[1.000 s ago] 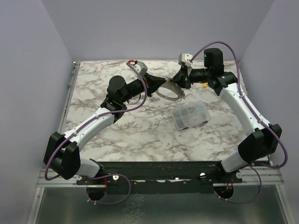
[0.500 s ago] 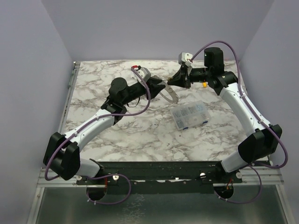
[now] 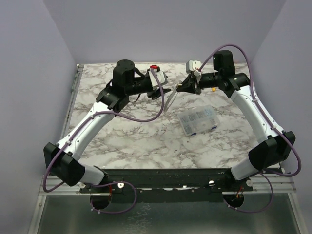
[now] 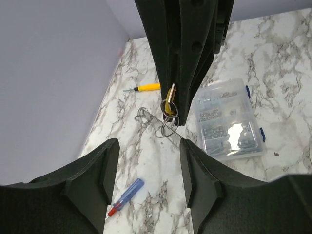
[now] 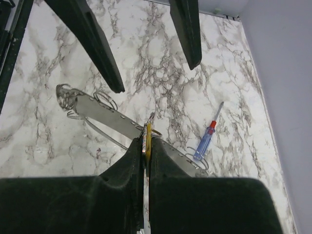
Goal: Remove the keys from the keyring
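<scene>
My right gripper [image 5: 147, 142] is shut on a yellow-tan key [image 5: 147, 132], held edge-on between its fingers. A small wire ring links that key to the keyring [image 5: 105, 113], a long grey flat band with holes that slants down from the key toward the table. In the top view the keyring [image 3: 170, 100] shows as a thin strip below the right gripper [image 3: 184, 87]. My left gripper [image 4: 148, 158] is open and faces the key [image 4: 170, 97] from a short distance, with nothing between its fingers. From above, the left gripper [image 3: 165, 91] sits just left of the band.
A clear compartment box [image 3: 197, 120] of small parts stands right of centre. A blue-and-red screwdriver [image 4: 126, 196] lies on the marble under the left gripper. A yellow-handled screwdriver [image 4: 145, 87] lies farther back, and wire rings [image 4: 144, 117] hang on the grey band.
The left gripper has opened and let go of the keyring, and the left wrist has turned. The keyring has swung and now slants down from the right gripper.
</scene>
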You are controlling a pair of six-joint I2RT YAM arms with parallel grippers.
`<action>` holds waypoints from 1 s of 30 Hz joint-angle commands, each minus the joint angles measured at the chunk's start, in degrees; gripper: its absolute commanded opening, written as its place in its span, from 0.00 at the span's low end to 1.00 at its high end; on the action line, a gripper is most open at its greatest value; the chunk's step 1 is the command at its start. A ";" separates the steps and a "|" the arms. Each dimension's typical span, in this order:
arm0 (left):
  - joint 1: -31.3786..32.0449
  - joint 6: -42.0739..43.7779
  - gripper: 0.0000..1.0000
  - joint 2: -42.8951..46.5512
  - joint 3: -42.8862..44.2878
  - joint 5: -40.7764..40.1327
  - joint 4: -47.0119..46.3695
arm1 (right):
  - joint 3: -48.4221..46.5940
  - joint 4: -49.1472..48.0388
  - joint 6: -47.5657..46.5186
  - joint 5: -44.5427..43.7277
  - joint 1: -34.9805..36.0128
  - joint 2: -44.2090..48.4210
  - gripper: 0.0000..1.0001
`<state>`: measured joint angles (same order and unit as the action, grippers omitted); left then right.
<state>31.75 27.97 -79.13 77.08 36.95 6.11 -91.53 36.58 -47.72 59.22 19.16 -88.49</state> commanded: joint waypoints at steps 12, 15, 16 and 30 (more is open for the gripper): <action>-1.25 14.08 0.45 -11.40 19.21 10.79 27.84 | -3.46 11.26 -13.60 1.43 0.42 -0.26 0.01; -1.00 14.74 0.42 -12.01 20.17 10.79 29.26 | -4.19 12.77 -14.20 1.23 0.52 -0.80 0.00; -0.87 14.88 0.41 -12.08 20.44 10.79 29.45 | -4.67 13.27 -14.43 1.09 0.53 -1.07 0.01; 3.08 15.54 0.33 -16.31 27.87 8.25 37.61 | -7.08 16.15 -14.94 0.05 1.19 -3.18 0.01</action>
<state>33.34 42.92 -92.47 100.42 45.65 38.39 -96.44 51.05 -61.80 59.20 19.81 -91.13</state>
